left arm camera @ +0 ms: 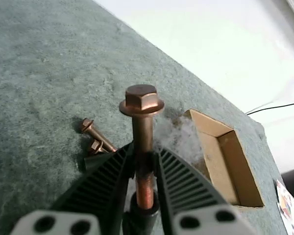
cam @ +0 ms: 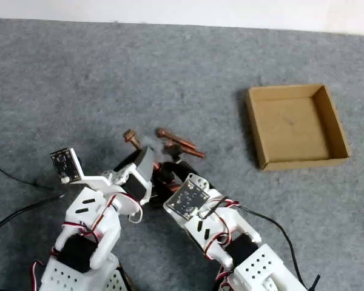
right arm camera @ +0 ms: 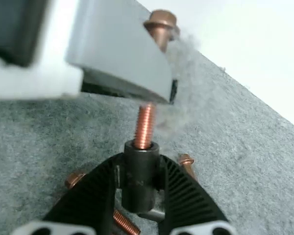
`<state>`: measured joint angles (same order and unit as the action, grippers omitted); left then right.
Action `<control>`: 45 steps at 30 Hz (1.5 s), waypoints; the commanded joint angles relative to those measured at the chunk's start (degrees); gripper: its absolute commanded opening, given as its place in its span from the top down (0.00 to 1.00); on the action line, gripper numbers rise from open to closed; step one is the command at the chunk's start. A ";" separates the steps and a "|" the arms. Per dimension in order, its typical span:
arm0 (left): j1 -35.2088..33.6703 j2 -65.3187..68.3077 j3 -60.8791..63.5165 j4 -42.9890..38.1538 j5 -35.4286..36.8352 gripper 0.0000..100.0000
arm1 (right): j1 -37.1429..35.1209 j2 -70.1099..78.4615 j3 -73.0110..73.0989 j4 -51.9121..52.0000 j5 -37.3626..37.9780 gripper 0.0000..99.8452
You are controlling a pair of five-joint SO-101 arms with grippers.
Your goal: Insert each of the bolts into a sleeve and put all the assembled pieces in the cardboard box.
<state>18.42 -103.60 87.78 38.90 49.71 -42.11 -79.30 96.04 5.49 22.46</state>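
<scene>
My left gripper (left arm camera: pixel 143 152) is shut on a copper bolt (left arm camera: pixel 142 122), held head up by its shaft. The bolt's threaded end sits in the mouth of a black sleeve (right arm camera: pixel 141 174), on which my right gripper (right arm camera: pixel 141 164) is shut. In the high view the two grippers meet just in front of the arms, left gripper (cam: pixel 147 160) beside right gripper (cam: pixel 167 174). Loose copper bolts (cam: pixel 177 140) lie on the grey mat just beyond them. The open cardboard box (cam: pixel 332 121) stands at the right with nothing in it.
Grey carpet-like mat (cam: pixel 79 85) covers the table, with wide bare room to the left and behind the bolts. Black cables (cam: pixel 273 224) trail beside the arm bases. The box wall (left arm camera: pixel 206 125) shows beyond the held bolt in the left wrist view.
</scene>
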 commanded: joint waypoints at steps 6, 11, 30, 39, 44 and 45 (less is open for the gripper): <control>4.26 -0.75 -0.22 -0.09 -2.73 1.00 | 0.57 -1.19 6.37 -1.45 0.53 1.00; 6.29 -0.75 -1.10 4.22 -6.24 1.00 | 0.66 -1.19 6.37 -1.54 0.53 1.00; 6.46 -0.75 -0.48 8.88 -9.67 1.00 | 2.33 -1.19 6.37 -1.54 0.18 1.00; 6.46 -0.75 -0.48 11.78 -10.29 0.82 | 2.42 -1.19 6.55 -1.54 0.18 1.00; 6.29 -0.75 -0.48 13.45 -9.32 0.56 | 2.42 -1.19 6.55 -1.54 0.35 1.00; 6.02 -0.75 -0.48 13.45 -8.26 0.54 | 2.42 -1.19 6.55 -1.54 0.35 1.00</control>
<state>24.04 -103.69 88.04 51.82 39.87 -40.09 -79.12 96.04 5.58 22.55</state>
